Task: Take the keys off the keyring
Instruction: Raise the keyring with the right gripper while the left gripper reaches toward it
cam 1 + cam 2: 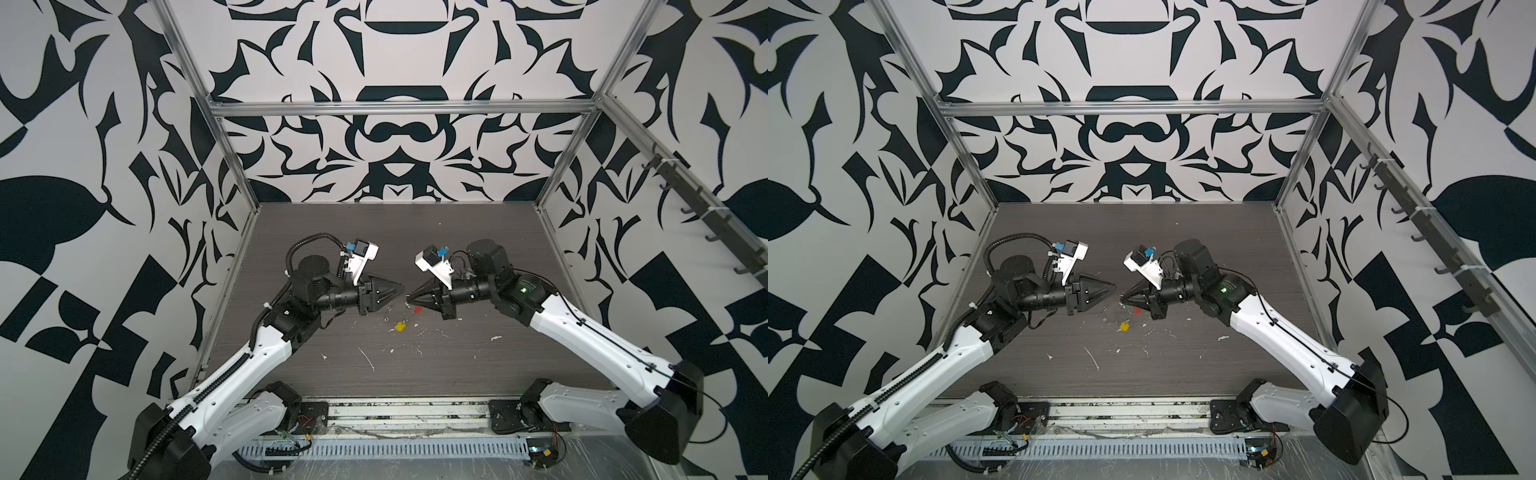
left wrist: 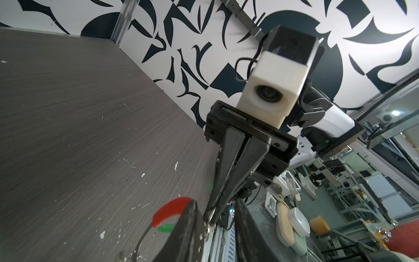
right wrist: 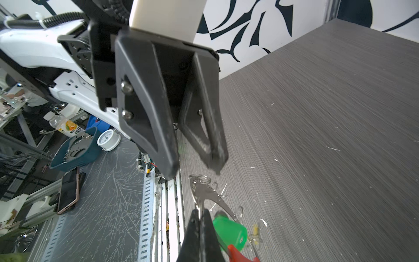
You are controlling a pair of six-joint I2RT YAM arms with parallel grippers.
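The keyring (image 3: 223,205), a thin grey hoop, is held clear of the bench (image 1: 478,249) above its middle. Its red sleeve (image 3: 240,254) shows in both top views (image 1: 417,309) (image 1: 1137,310) just under the two gripper tips. The green key (image 3: 230,229) hangs on the hoop beside the sleeve. A cluster of small silver rings (image 3: 199,179) sits at the hoop's far end.

The right gripper (image 3: 200,212) has its jaws pressed together on the hoop's metal, between the rings and the green key. It holds nothing else.

The left gripper (image 3: 196,166) faces it tip to tip (image 1: 404,287). Its jaws stand partly apart, with a clear gap between the fingertips. The tips lie just beside the small silver rings; whether they touch cannot be told. Nothing is clamped between them.

The yellow key (image 1: 400,327) hangs in the air with the hoop, a little nearer the front edge than the grippers. White flecks (image 1: 368,359) are scattered on the bench below it.
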